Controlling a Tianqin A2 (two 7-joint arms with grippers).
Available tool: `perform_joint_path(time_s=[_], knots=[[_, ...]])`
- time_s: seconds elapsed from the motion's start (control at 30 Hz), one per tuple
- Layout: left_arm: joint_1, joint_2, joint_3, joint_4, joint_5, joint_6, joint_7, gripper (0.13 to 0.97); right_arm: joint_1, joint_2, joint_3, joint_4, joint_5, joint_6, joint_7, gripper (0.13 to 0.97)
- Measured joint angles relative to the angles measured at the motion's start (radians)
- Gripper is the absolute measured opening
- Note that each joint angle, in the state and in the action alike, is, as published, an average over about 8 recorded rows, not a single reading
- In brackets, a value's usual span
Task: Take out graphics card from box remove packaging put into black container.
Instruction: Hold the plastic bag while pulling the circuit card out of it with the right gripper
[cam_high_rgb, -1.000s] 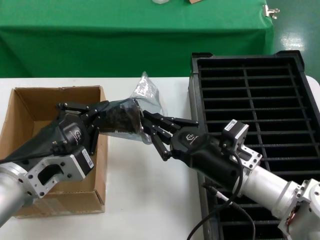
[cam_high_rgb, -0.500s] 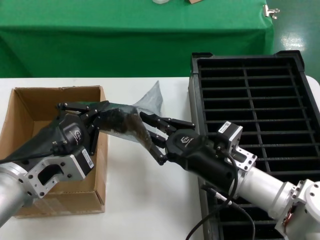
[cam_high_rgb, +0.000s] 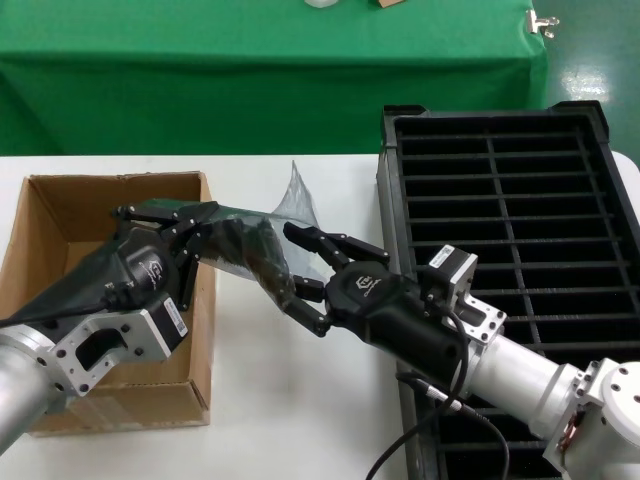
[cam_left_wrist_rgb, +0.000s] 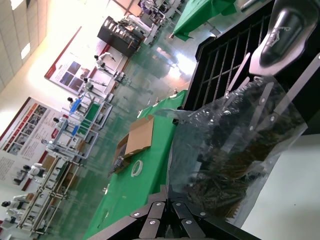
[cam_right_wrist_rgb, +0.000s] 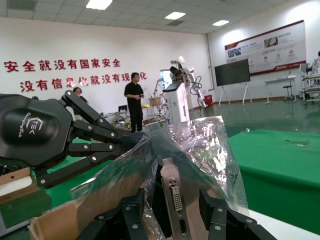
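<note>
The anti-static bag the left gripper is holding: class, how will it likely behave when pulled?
The bag looks thin and crinkled, so probably floppy and light. Its shiny film may slip between the left gripper and right gripper.

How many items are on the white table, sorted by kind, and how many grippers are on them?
Cardboard box: 1
Black container: 1
Packaging with the graphics card inside, held above the table: 1 bag, 1 card
Grippers: 1, left gripper on the bag, right gripper open around it
Total: 4 items, 1 gripper
</note>
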Motion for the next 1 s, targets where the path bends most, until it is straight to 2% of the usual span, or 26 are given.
perform_joint_path(time_s=[0.3,0.57,0.7,1.0], knots=[[0.0,0.0,0.0,0.0,0.0,0.0,0.0,0.139,0.016,-0.01,-0.007,-0.028,-0.004,-0.007,-0.002,0.384],[0.0,0.0,0.0,0.0,0.0,0.0,0.0,0.139,0.024,-0.016,-0.011,-0.037,-0.007,-0.011,-0.003,0.293],[0.0,0.0,0.0,0.0,0.0,0.0,0.0,0.139,0.026,-0.018,-0.011,-0.039,-0.008,-0.012,-0.004,0.293],[0.0,0.0,0.0,0.0,0.0,0.0,0.0,0.139,0.015,-0.009,-0.014,-0.012,-0.016,-0.001,0.007,0.192]])
